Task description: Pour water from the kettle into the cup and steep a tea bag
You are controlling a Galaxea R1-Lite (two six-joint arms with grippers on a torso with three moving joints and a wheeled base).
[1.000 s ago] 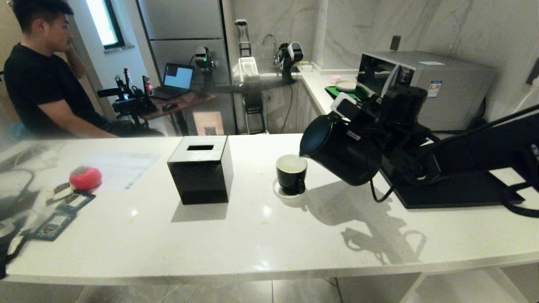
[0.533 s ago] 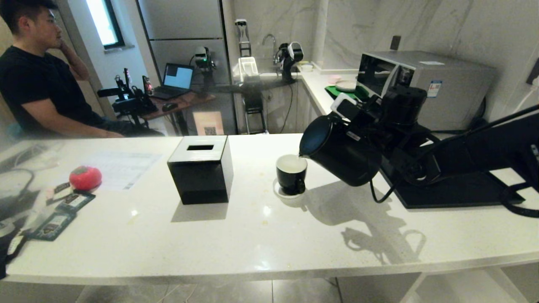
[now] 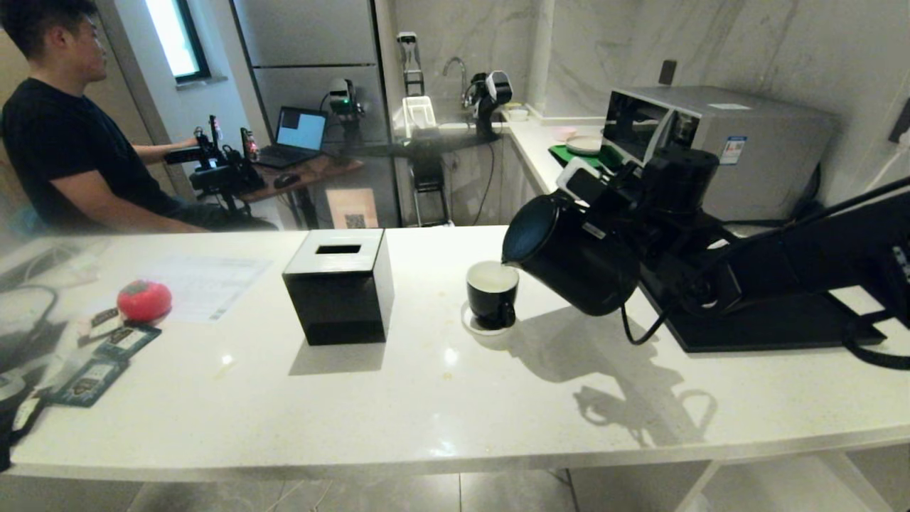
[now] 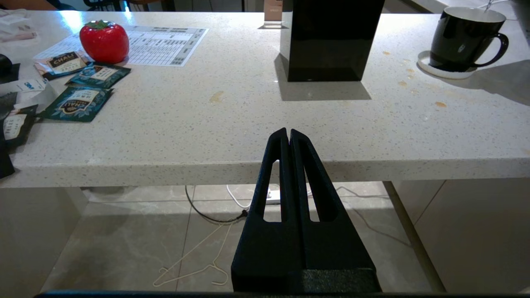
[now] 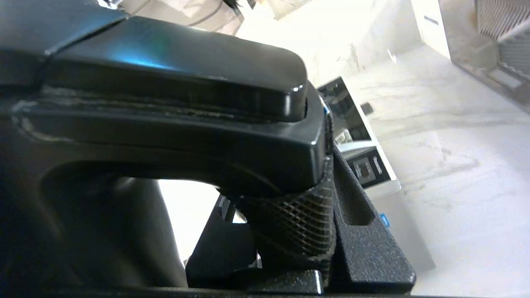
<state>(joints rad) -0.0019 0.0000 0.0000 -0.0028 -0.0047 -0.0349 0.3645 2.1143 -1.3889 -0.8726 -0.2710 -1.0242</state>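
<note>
counter edge: the white counter [image 3: 426, 398] ran wide across the room, with its front lip nearest the robot and lots of bare top between that lip and everything standing on it.
open room: the widest free patch sat in front of the black tissue box [image 3: 340, 284] and the cup [image 3: 492, 293]. The left end was cluttered with teal sachets [image 3: 106, 359] and a red tomato-shaped thing [image 3: 144, 299].
right side: a black flat base [image 3: 775, 323] took up the counter's right end, so that side was tight under the arm.
kettle: the kettle [image 3: 569, 259] hung tilted in the air, spout down at the cup's far right rim, just above it.
cup: it stood on a small white coaster [image 3: 475, 326], right of the tissue box, handle toward the robot.
right gripper: the right gripper [image 5: 290, 231] had its fingers clamped part-way closed on the kettle's handle.
left gripper: the left gripper [image 4: 288, 136] sat parked in front of the counter's front lip, fingers pressed together, holding nothing.
what changed: the kettle had nudged a touch left and lower than a second before, otherwise the same pose. The seated person [image 3: 64, 142] had dropped a hand from their face out to the desk gear.
</note>
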